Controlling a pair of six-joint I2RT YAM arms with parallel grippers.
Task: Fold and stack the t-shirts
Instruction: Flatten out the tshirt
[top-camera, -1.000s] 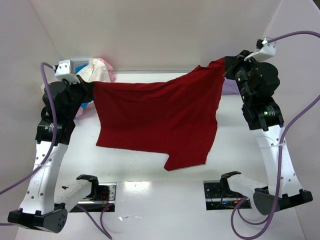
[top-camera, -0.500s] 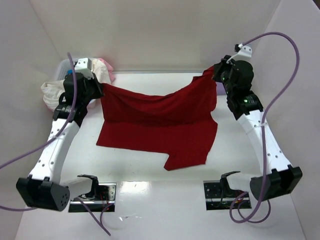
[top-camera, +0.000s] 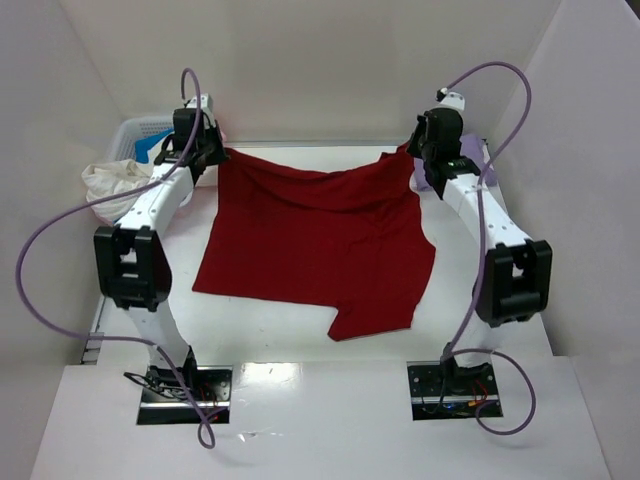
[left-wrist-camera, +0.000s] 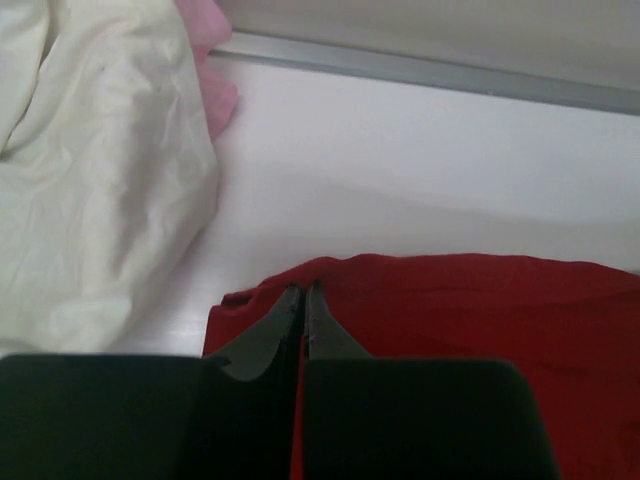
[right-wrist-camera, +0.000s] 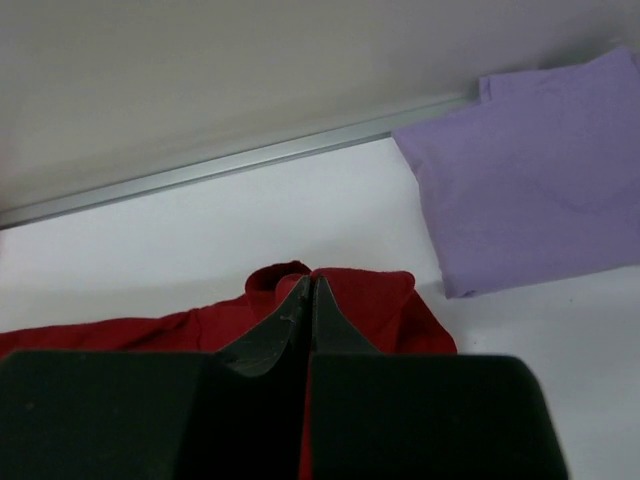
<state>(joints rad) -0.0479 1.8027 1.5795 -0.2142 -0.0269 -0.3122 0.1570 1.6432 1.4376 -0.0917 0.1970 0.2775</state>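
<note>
White table (top-camera: 300, 345): matte and flat, with a bright glare patch close to its near edge.

White plastic lattice basket (top-camera: 133, 128): sits at the far left corner, just beside the left side panel (top-camera: 40, 150) and near the back wall (top-camera: 330, 70). Only its upper rim and part of one open-work side show.

Right side panel (top-camera: 590, 140): plain white.

Metal strip (right-wrist-camera: 230, 160): silver-grey and straight, it runs along the foot of the back wall where the wall meets the table. It shows overhead and in both wrist views.
</note>
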